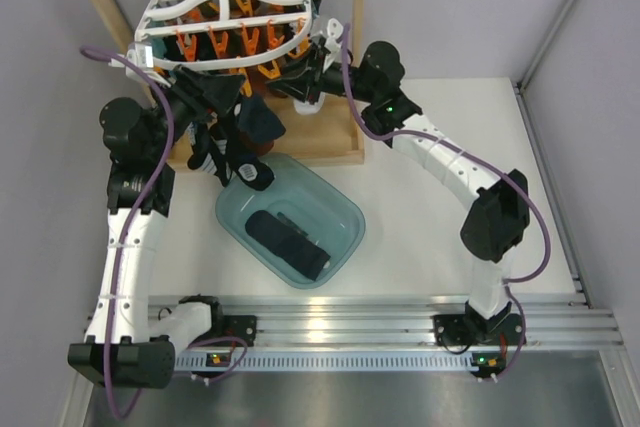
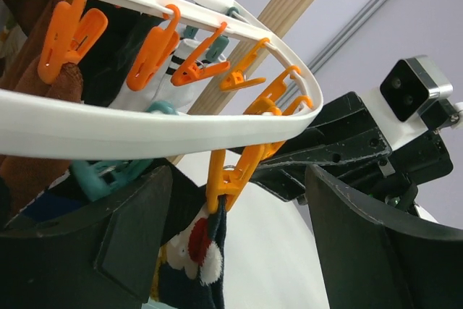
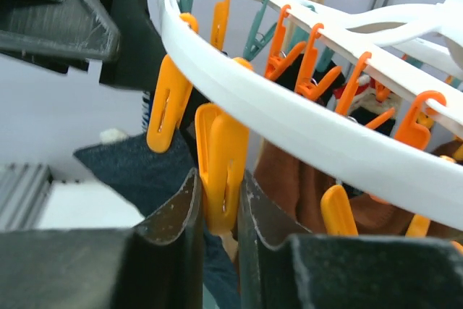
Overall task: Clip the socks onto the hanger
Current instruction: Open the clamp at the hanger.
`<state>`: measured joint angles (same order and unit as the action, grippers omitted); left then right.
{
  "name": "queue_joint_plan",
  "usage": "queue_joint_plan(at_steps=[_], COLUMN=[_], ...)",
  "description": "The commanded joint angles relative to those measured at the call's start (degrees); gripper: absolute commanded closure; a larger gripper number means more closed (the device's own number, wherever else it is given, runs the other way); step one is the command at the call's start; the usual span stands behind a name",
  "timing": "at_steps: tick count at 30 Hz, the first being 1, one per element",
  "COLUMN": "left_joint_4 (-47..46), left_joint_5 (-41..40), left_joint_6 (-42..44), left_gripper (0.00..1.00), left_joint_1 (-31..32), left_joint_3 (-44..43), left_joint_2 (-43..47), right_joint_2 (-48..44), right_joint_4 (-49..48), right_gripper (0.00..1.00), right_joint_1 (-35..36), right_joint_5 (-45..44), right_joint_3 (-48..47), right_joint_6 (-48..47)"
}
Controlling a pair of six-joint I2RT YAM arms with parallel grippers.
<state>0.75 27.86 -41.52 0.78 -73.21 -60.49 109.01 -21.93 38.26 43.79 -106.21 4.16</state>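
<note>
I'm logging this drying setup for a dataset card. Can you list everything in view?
hanger: one, white, hung on the rack at the back
clips: many, orange and teal, dangling under the hanger
wooden rack: one, light wood, back of the table
basin: one, clear teal, mid-table
dark socks: count unclear, black or navy, in the basin
patterned sock: one, dark with white and red, hanging from a clip
brown socks: count unclear, clipped on the hanger
table: one, white
left gripper: open, fingers either side of the patterned sock
right gripper: shut on one orange clip
</note>
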Motion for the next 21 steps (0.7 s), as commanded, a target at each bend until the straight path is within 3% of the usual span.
queue_joint_plan(at_steps=[1,3,9,14,17,21], left_joint_4=[-1.6,-1.7,-1.0,1.5,5.4,18.9], left_joint_5=[1.9,2.6,5.3,5.4,1.7,-15.0], left_joint_6=[-1.2,-1.5,0.2,0.8,2.0,7.8], left_gripper=[0.21,0.21,0.25,0.27,0.27,0.27], left_joint_1=[-0.3,-0.3,-0.4,-0.4,-0.4,-0.4], left_joint_3=[-2.5,-2.5,-2.6,-4.4,-5.2,-9.0], left_joint_2=[1.9,2.1,4.3,6.2,8.1,9.3], right_joint_2=[-3.1,-4.5,-8.1,-8.4,-8.3,-8.2], right_joint_4=[2.8,5.3,6.6,5.5,5.7,6.2], right_gripper=[0.93,1.00,1.00,1.00,1.00,1.00], right_joint_1=[3.2,4.4,10.6,12.4,12.8,12.9], right_joint_5=[-2.8,-7.3,-23.8,-29.0,-29.1,-29.9], right_joint_3=[-1.6,-1.5,3.6,3.7,3.3,3.3], right_joint_6=[-2.0,-3.7,-11.4,-9.4,-8.9,-9.4])
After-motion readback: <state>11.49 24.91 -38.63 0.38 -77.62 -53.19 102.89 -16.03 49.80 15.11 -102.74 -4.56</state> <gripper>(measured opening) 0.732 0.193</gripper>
